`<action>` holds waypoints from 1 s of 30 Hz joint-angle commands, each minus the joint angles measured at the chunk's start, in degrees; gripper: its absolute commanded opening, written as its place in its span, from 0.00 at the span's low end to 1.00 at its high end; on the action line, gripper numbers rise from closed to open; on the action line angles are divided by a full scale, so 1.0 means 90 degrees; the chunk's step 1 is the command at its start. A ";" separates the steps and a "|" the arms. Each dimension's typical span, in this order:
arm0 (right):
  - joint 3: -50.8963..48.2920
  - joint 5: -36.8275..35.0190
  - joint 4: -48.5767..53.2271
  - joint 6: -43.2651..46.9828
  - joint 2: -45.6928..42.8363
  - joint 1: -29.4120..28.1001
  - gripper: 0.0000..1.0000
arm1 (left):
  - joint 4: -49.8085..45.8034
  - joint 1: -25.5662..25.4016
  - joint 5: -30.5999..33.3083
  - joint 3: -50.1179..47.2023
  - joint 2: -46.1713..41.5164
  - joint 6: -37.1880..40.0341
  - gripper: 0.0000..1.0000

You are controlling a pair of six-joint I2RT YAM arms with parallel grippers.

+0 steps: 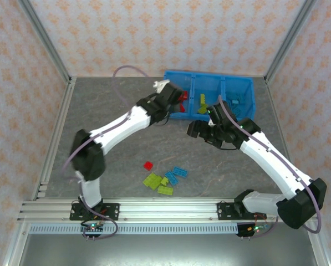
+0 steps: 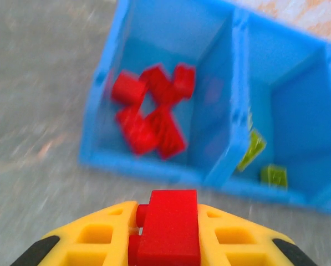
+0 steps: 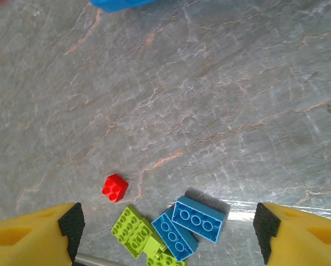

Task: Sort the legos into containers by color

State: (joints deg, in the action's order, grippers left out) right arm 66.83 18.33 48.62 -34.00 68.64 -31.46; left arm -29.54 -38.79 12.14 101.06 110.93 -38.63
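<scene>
Red lego [image 2: 168, 233]: studded, clamped in left gripper [image 2: 168, 219].
Right gripper [image 3: 168, 227]: spread, empty.
Containers [image 2: 126, 160]: bright blue; reds [image 2: 151, 119] piled in left compartment.

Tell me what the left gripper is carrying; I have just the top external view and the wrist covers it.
Observer: The left gripper is shut on a red brick, clamped between its yellow fingers.
Operator: Check the left compartment's contents.
Observer: Several red bricks lie piled in the left compartment, with no other colour among them.
Operator: Report the right jaws.
Observer: The right gripper is open and empty, and the loose blue bricks on the table show between its fingers.
</scene>
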 commanded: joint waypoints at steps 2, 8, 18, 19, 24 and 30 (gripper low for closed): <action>-0.0119 -0.0518 0.0227 -0.0323 -0.0518 0.0000 0.82 | -0.0818 0.0315 0.0409 0.1910 0.1589 0.0778 0.16; -0.0272 -0.0730 0.0441 -0.0374 -0.1105 -0.0007 0.82 | -0.1390 0.0423 0.0509 0.4669 0.3419 0.1378 0.27; -0.0556 -0.0683 0.0399 -0.0321 -0.1260 -0.0002 0.82 | -0.1107 0.0423 0.0250 0.3974 0.2591 0.1640 0.36; -0.0582 -0.0715 0.0434 -0.0278 -0.1243 0.0000 0.82 | -0.0955 0.0424 0.0206 0.3575 0.2263 0.1698 0.36; -0.0717 -0.0853 0.0588 0.0307 -0.1129 -0.0364 0.82 | 0.0089 0.0423 -0.0351 0.0907 -0.0057 0.1969 0.36; -0.0981 -0.1315 0.0653 -0.0060 -0.0625 -0.1348 0.82 | 0.0821 0.0384 -0.1092 -0.2142 -0.3168 0.2794 0.37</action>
State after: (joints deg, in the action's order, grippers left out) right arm 59.40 10.92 52.75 -33.36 60.75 -39.68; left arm -26.50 -34.87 6.04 89.65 90.70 -19.46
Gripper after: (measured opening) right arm 0.817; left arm 0.367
